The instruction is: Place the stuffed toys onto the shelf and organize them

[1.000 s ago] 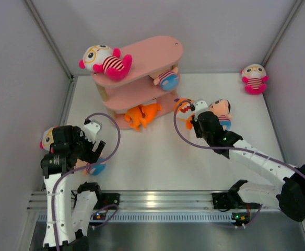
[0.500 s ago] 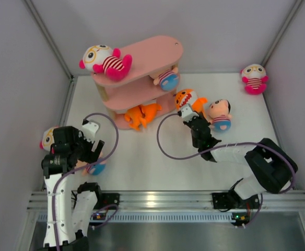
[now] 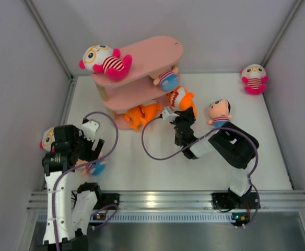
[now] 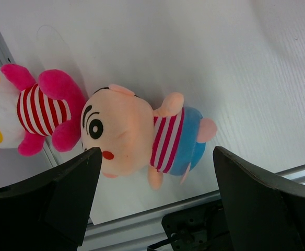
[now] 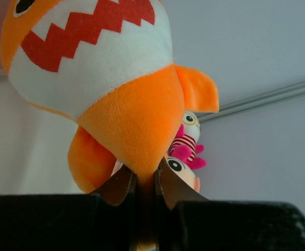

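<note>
The left gripper (image 4: pixel 156 157) hangs at the near left with its jaws spread wide and gripping nothing. Under it, on the table (image 3: pixel 142 157), the near peach doll (image 4: pixel 126 133) lies on its back in a striped shirt and blue bottoms. The near white doll (image 4: pixel 16 112) lies touching its head, against the left wall.

Farther in, at mid-table, the right gripper (image 5: pixel 144 183) has its jaws clamped on the orange lower end of the held shark (image 5: pixel 105 78). The toy's red zigzag mouth points away from the fingers. In the top view it sits just beside the right end of the shelf (image 3: pixel 152 52). To its right, apart from it, the right peach doll (image 3: pixel 218 112) lies on the table.

The shelf stands at the far left and holds three toys. The shelf shark (image 3: pixel 139 115) lies at the near edge of the bottom board. The shelf peach doll (image 3: pixel 166 78) lies at the right end of the middle board. The top white doll (image 3: pixel 103 61) lies at the left end of the top board.

The far white doll (image 3: pixel 254 78) sits in the far right corner, well apart from the shelf.
</note>
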`<state>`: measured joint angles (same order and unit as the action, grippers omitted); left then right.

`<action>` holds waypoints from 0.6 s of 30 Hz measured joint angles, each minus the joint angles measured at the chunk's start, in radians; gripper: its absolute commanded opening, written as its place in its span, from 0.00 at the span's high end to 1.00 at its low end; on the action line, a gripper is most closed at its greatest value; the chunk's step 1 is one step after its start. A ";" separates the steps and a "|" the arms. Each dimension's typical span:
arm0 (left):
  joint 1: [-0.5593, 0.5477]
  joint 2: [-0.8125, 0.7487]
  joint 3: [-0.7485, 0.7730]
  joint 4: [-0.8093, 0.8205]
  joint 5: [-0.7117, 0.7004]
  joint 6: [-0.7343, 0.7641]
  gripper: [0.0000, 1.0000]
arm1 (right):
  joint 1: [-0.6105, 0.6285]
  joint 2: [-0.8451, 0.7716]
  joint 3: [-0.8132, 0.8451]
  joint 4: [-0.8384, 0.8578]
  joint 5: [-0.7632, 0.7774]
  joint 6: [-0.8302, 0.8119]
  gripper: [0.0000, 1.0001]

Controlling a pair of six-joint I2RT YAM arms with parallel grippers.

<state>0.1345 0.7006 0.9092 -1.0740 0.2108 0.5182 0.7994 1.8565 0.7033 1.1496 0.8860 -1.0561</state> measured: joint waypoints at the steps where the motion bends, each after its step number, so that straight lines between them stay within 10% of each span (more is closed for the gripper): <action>1: 0.000 0.000 -0.001 0.000 -0.001 0.000 0.07 | 0.002 0.024 0.013 0.020 0.011 -0.022 1.00; 18: 0.000 0.005 -0.031 0.003 -0.003 0.002 0.06 | 0.050 0.077 0.131 0.035 0.047 -0.050 1.00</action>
<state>0.1345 0.7052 0.8787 -1.0714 0.2077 0.5198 0.8490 1.9331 0.8345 1.1851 0.9333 -1.1065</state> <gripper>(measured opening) 0.934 0.084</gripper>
